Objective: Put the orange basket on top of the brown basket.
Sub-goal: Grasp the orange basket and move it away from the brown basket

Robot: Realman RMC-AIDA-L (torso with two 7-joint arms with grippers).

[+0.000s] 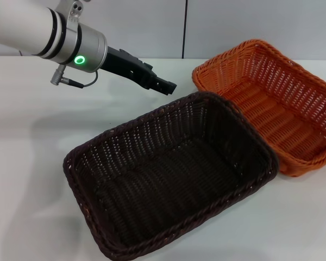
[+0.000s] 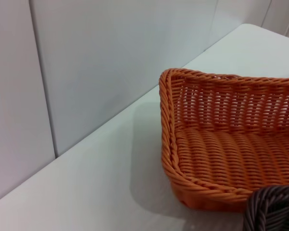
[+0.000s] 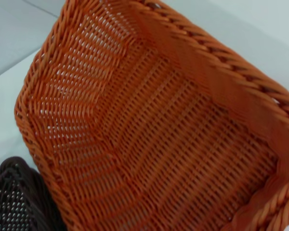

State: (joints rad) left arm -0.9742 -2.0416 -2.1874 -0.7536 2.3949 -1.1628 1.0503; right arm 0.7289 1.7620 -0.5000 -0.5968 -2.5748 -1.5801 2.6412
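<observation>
Head view: rectangular bright-orange woven wicker basket, far right desk corner, appears light and stiff; grip the braided rim. Left gripper hovers, closure indeterminate; right gripper unseen.

A bare lab-like test bench: plain white table against grey wall panels
</observation>
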